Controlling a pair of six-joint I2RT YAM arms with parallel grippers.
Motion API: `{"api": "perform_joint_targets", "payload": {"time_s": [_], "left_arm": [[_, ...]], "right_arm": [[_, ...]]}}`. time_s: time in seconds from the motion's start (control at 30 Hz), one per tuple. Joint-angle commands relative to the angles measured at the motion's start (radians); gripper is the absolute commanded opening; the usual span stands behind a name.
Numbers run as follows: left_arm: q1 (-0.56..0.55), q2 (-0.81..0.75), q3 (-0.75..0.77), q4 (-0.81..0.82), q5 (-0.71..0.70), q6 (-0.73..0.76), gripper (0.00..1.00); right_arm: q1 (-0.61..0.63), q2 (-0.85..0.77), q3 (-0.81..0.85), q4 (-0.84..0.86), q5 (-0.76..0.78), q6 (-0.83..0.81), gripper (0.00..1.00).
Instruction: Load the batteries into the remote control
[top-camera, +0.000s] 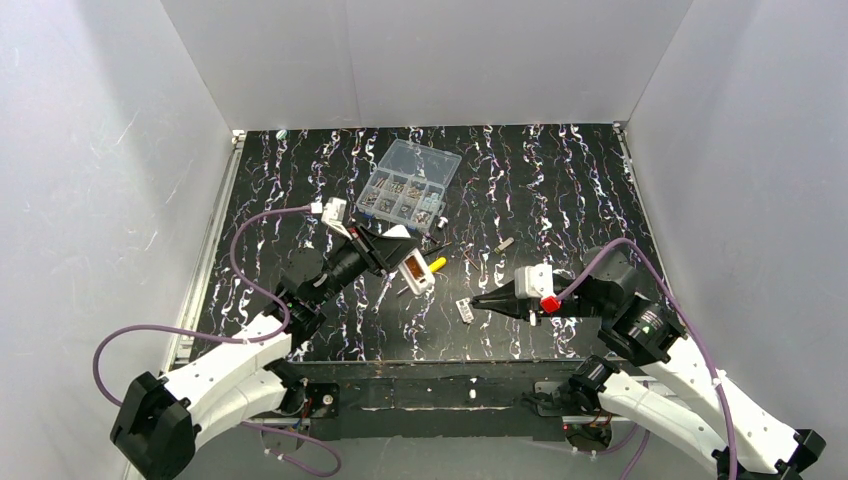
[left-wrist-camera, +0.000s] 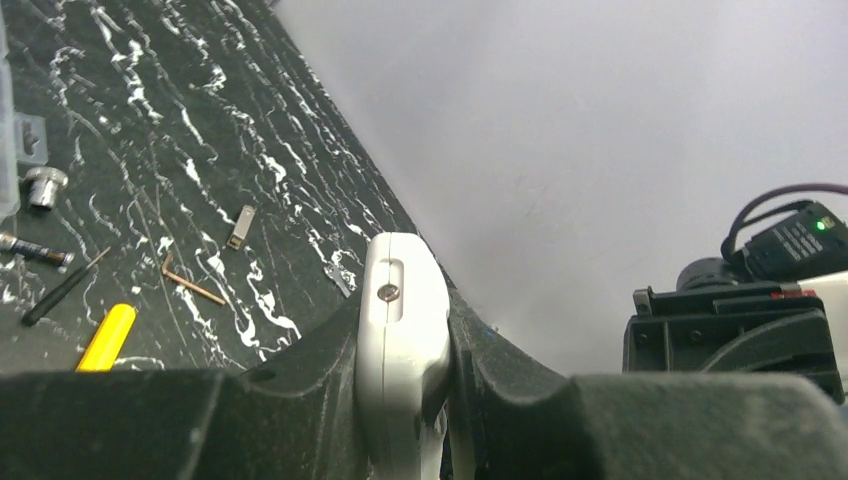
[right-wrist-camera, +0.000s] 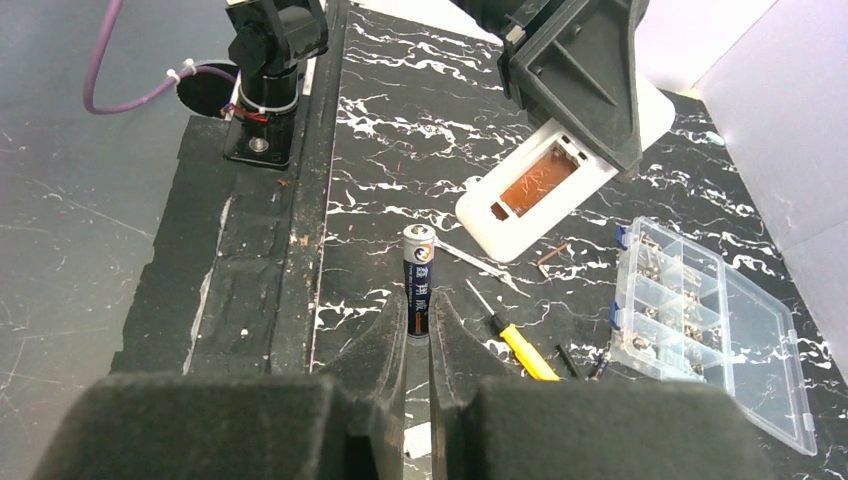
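"Judging from the wrist views, what did each pincer have?" asked the trainee.

"The left gripper (left-wrist-camera: 405, 390) was clamped tight on the slim white plastic remote control (right-wrist-camera: 550, 190), holding it above the black marbled table (top-camera: 560, 180) with its open copper-brown battery bay (right-wrist-camera: 538, 180) turned toward the other arm; the right gripper (right-wrist-camera: 418, 340) was nearly closed, pinching a small dark cylindrical battery (right-wrist-camera: 418, 275) by its lower end, upright between the fingertips, near the remote but apart from it," said the technician.

"And to seat it well?"

"The battery probably needed laying along the bay rather than going in end-on; line it up first, press one end against a contact, then let the other drop in; polarity could not be read from there; the left arm ought to hold steady; the yellow-handled screwdriver (right-wrist-camera: 520, 345) and the clear plastic compartment box (right-wrist-camera: 700, 300) lay aside on the table, no obstacle."
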Motion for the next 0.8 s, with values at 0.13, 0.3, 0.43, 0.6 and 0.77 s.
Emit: {"api": "perform_joint_targets", "payload": {"time_s": [0.13, 0.3, 0.43, 0.6, 0.77], "left_arm": [[0.005, 0.032, 0.005, 0.305, 0.200, 0.127, 0.00], [0.004, 0.035, 0.033, 0.337, 0.378, 0.232, 0.00], [-0.003, 0.009, 0.038, 0.339, 0.474, 0.326, 0.00], [-0.005, -0.025, 0.030, 0.311, 0.519, 0.409, 0.00], [-0.009, -0.037, 0.022, 0.298, 0.535, 0.446, 0.00]], "right_arm": [[0.005, 0.004, -0.009, 0.074, 0.007, -0.004, 0.01], [0.004, 0.002, -0.022, 0.112, 0.037, 0.044, 0.01], [0.005, -0.002, -0.034, 0.135, 0.044, 0.071, 0.01], [0.005, 0.001, -0.044, 0.148, 0.063, 0.090, 0.01], [0.004, 0.009, -0.053, 0.160, 0.084, 0.111, 0.01]]}}
